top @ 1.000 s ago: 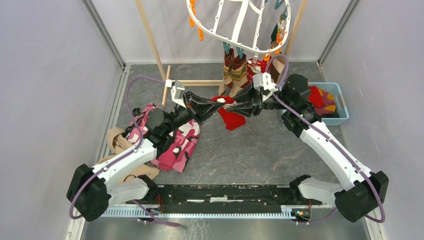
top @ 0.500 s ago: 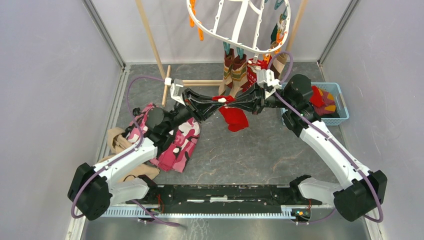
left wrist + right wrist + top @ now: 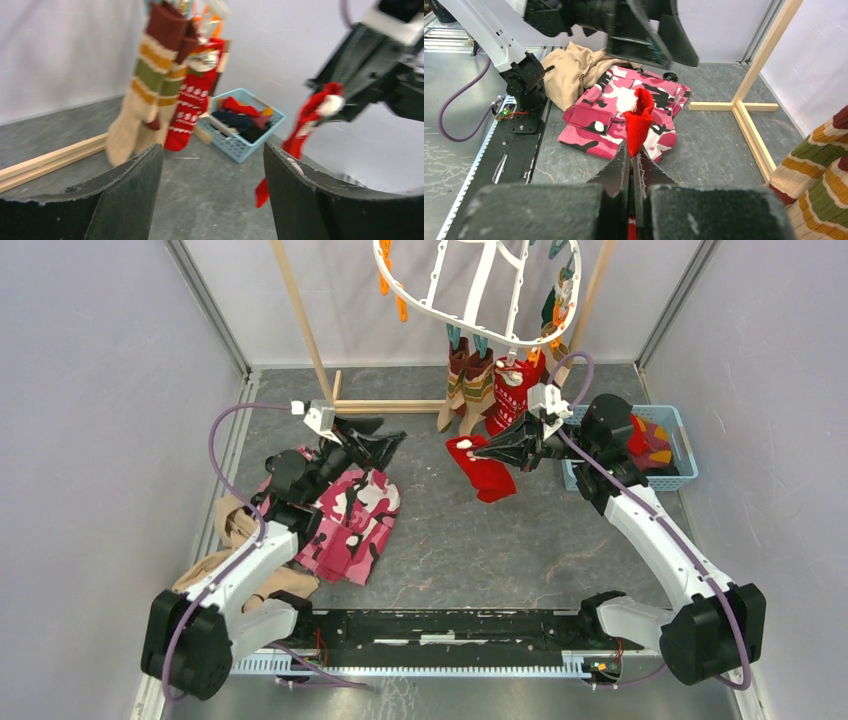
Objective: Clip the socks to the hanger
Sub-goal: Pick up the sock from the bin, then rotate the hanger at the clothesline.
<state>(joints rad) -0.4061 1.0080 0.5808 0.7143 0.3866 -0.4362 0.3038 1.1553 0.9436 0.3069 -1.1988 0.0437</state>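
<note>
Plain red sock (image 3: 488, 475) hangs in air above tabletop (image 3: 450, 540), long axis near vertical, white-tufted cuff up, toe down. Right tool (image 3: 480, 451) clamped on cuff. Left tool (image 3: 385, 437) spread wide, empty, apart from sock

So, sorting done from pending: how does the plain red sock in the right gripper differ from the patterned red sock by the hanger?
The plain red sock dangles from the shut right gripper; the patterned red sock hangs clipped under the hanger. The plain one has a white pompom, the patterned one white motifs. Both are red and hanging.
</note>
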